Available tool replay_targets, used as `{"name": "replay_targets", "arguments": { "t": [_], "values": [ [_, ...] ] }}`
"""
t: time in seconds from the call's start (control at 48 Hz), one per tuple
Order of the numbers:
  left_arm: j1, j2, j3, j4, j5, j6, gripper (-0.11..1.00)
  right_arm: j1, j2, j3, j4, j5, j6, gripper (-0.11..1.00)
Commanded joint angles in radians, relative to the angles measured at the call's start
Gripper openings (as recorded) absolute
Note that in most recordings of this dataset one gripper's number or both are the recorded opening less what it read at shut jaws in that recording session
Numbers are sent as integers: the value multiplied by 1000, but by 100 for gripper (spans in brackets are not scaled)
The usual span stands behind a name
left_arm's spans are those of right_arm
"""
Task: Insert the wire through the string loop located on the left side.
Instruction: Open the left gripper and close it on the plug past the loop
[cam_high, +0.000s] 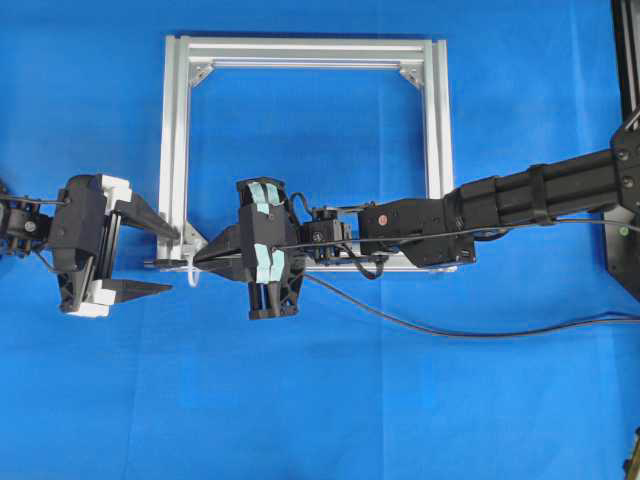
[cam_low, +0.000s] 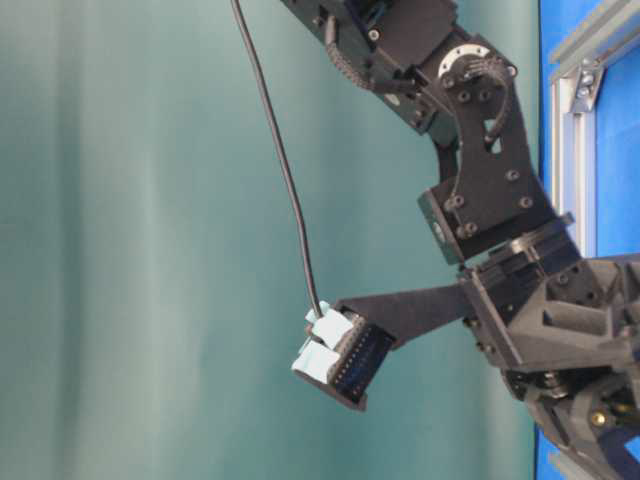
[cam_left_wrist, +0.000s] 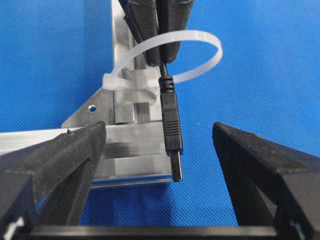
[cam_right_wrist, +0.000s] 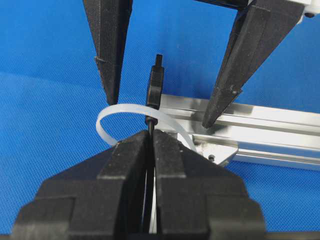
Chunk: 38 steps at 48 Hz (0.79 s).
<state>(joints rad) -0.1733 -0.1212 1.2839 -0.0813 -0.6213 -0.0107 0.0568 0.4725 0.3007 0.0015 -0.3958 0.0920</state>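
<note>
Right end effector (cam_right_wrist: 150, 150) pinches the limp, light wire (cam_left_wrist: 170, 117) behind its stiff plug, seemingly through the string loop (cam_left_wrist: 200, 55); the wide-open, empty left end effector (cam_left_wrist: 160, 150) should grip the plug

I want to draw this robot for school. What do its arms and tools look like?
Both arms are black and boxy with little screws. The left tool has long pointed black fingers on white blocks. The right tool has black fingers and pale blue tape strips on its body. Thin black cables loop along the right arm, with a small red dot near its wrist.
</note>
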Motion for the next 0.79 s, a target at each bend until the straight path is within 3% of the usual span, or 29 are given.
{"name": "replay_targets", "arguments": {
  "t": [0.0,0.271,0.521,0.771],
  "values": [
    [-2,-12,-5,2,-6,2,82,-3,-21,-9,3,-3,2,-10],
    [-2,-15,-2,2,-3,17,71,-3,-21,-9,3,-3,2,-10],
    [-2,-31,6,2,-2,15,7,-3,-21,-9,3,-3,2,-10],
    [-2,-46,8,3,12,15,6,-5,-23,-9,3,-3,2,-10]
  ]
}}
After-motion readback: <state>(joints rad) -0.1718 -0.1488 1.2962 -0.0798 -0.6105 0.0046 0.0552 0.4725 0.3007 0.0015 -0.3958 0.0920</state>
